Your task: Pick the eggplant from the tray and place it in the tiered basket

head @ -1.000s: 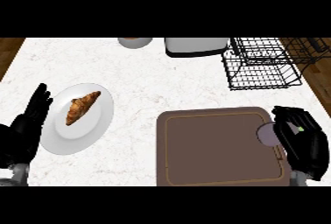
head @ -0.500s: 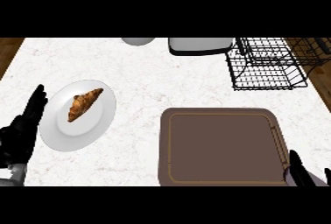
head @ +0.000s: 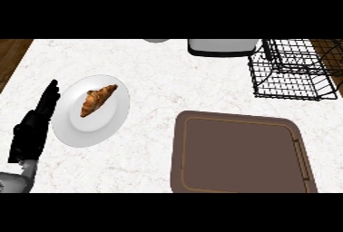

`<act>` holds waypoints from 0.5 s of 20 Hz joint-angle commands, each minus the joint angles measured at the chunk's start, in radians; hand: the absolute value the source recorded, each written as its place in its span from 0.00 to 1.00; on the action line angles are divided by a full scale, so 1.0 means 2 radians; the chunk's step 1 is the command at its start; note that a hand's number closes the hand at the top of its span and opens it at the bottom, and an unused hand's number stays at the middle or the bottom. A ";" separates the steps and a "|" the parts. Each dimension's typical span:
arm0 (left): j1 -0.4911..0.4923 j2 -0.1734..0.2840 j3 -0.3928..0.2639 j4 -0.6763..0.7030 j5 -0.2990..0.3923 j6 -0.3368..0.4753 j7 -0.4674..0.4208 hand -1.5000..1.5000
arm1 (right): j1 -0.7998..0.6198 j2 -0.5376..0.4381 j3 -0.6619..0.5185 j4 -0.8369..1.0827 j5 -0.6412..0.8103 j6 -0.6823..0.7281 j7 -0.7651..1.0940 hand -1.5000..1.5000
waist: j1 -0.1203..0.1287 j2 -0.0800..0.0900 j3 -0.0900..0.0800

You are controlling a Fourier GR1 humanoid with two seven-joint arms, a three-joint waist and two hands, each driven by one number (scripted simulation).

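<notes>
A brown tray (head: 244,154) lies on the white marble counter at the lower right, and nothing lies on it. The black wire tiered basket (head: 295,68) stands at the back right. No eggplant shows anywhere. My left hand (head: 35,124) rests open at the left edge, fingers straight and pointing up, just beside the white plate. My right hand is out of the picture.
A white plate (head: 70,131) with a croissant (head: 96,99) sits left of the tray. At the back edge stand a white box-like appliance (head: 222,46) and part of a grey bowl (head: 157,40). Wooden floor shows past the counter's left corner.
The right hand, curled near the tray's right rim one second ago, slid down and out of view. The view has shifted slightly. The left hand stays put.
</notes>
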 commanded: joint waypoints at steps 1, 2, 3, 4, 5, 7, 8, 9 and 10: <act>-0.027 -0.003 -0.005 0.010 -0.003 -0.011 0.006 0.50 | 0.031 -0.076 0.000 -0.077 0.034 0.018 0.127 0.00 | 0.012 0.005 0.000; -0.008 -0.019 -0.022 -0.005 -0.020 0.010 0.004 0.50 | 0.042 -0.079 0.006 -0.093 0.051 0.013 0.157 0.00 | 0.019 0.002 0.000; -0.041 -0.020 -0.017 0.009 -0.013 0.000 0.017 0.50 | 0.023 -0.091 -0.008 -0.105 0.055 0.019 0.194 0.00 | 0.016 0.005 0.001; -0.041 -0.012 -0.009 0.014 -0.010 -0.005 0.013 0.50 | 0.021 -0.090 -0.011 -0.114 0.072 0.010 0.223 0.00 | 0.022 0.007 0.000; -0.043 -0.016 -0.016 0.014 -0.018 -0.002 0.018 0.50 | 0.012 -0.106 -0.030 -0.126 0.070 0.024 0.264 0.00 | 0.021 0.005 0.001; -0.049 -0.020 -0.014 0.017 -0.014 -0.006 0.015 0.50 | 0.009 -0.111 -0.029 -0.147 0.087 0.032 0.322 0.00 | 0.024 0.005 0.001; -0.032 -0.029 -0.021 0.038 -0.020 -0.008 -0.011 0.50 | 0.016 -0.119 -0.027 -0.156 0.094 0.046 0.347 0.00 | 0.022 0.005 0.000; -0.058 -0.014 -0.001 0.050 -0.009 -0.021 0.001 0.50 | -0.012 -0.131 -0.055 -0.161 0.081 0.059 0.383 0.00 | 0.020 0.004 0.002; -0.049 -0.011 -0.003 0.027 -0.007 -0.021 0.014 0.50 | -0.026 -0.132 -0.049 -0.163 0.089 0.064 0.412 0.00 | 0.029 0.002 0.002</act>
